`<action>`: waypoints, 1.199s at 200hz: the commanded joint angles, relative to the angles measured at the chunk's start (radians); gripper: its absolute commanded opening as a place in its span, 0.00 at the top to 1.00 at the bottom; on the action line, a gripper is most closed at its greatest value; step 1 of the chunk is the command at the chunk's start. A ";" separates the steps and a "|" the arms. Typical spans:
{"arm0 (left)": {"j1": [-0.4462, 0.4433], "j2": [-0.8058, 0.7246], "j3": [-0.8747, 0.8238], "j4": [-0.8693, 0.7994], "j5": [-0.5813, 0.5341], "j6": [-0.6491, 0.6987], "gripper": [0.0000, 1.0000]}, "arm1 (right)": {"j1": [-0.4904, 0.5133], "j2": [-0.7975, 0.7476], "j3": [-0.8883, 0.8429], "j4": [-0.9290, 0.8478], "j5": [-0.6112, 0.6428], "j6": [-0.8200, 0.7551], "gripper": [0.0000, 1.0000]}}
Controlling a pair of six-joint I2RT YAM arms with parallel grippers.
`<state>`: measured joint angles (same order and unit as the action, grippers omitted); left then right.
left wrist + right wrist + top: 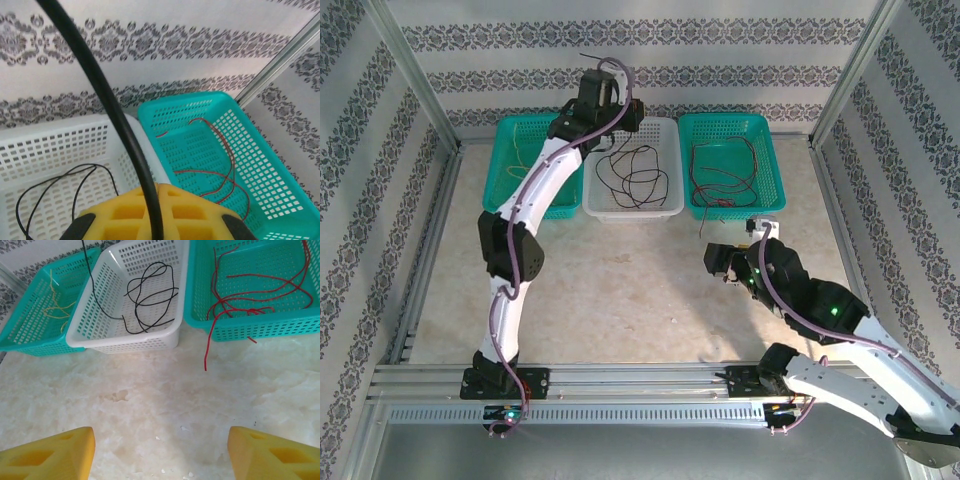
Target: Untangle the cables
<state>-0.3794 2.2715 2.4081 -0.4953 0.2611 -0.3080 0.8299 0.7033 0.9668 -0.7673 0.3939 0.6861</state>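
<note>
My left gripper hangs high over the white basket, its yellow fingers pressed together on a black cable. That cable drops from the gripper into the white basket, where more black cables lie in loops. Red cables lie in the right teal basket, and one red end hangs over its front wall toward the table. Thin yellow cables lie in the left teal basket. My right gripper is open over bare tabletop, nothing between its fingers.
The three baskets stand side by side along the back wall. The marble-patterned tabletop stretches in front of them. Metal frame posts rise at the back corners, and patterned walls close in the sides.
</note>
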 commanded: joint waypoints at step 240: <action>0.261 -0.899 -1.932 1.161 -0.849 0.313 0.01 | -0.580 0.250 -0.451 0.759 0.419 -0.301 0.02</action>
<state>-0.1333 1.2968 0.4465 0.4160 -0.5526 -0.0540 0.3309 0.8875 0.5594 -0.1593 0.7563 0.3923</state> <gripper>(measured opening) 0.994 0.985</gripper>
